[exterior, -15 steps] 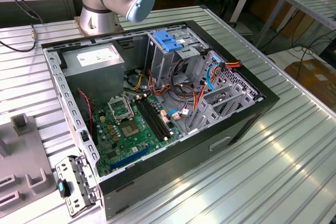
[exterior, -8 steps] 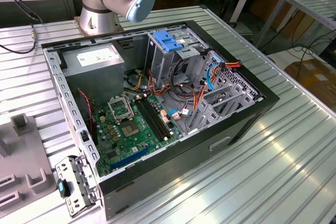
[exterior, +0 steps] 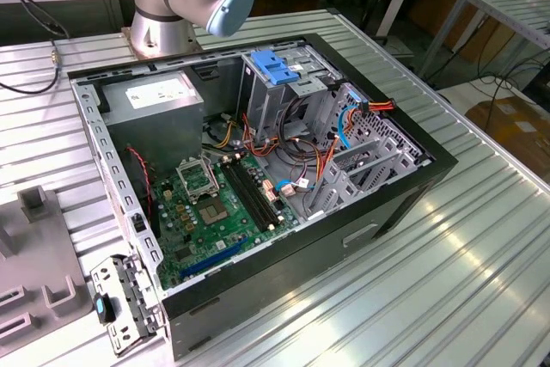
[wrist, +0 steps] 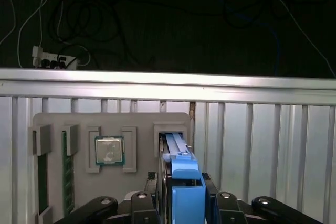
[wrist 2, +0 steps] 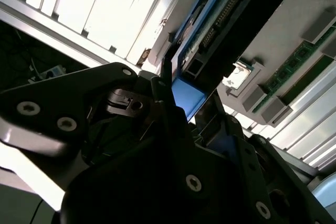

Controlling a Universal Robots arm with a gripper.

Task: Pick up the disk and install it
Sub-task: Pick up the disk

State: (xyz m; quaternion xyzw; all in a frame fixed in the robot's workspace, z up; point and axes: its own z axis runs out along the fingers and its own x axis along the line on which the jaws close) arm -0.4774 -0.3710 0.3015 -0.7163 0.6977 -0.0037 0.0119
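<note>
I am seeing the gripper (wrist: 185,179) clamping its black fingers (wrist: 161,182) on either side of the disk (wrist: 176,148). No gap is showing between them and the bright blue rail, so the claw is gripping the drive by its tabbed end. In the first wrist view the disk is standing on edge, its far end sitting in a slot of the grey holder tray (wrist: 142,121), which is lying on the ribbed metal table (wrist: 262,145). A processor chip (wrist: 109,150) is resting in the pocket just beside that slot, and two green memory sticks (wrist: 66,174) are sitting in narrow grooves beyond it. The second wrist view is showing me the drive's dark body and connector row running along the blue rail, away from the claw. In the exterior view the open computer case (exterior: 404,186) is lying on the table with its motherboard facing up, the arm's base (exterior: 163,32) is standing behind it, and the holder tray is sitting beside the case at the exterior view's left.
</note>
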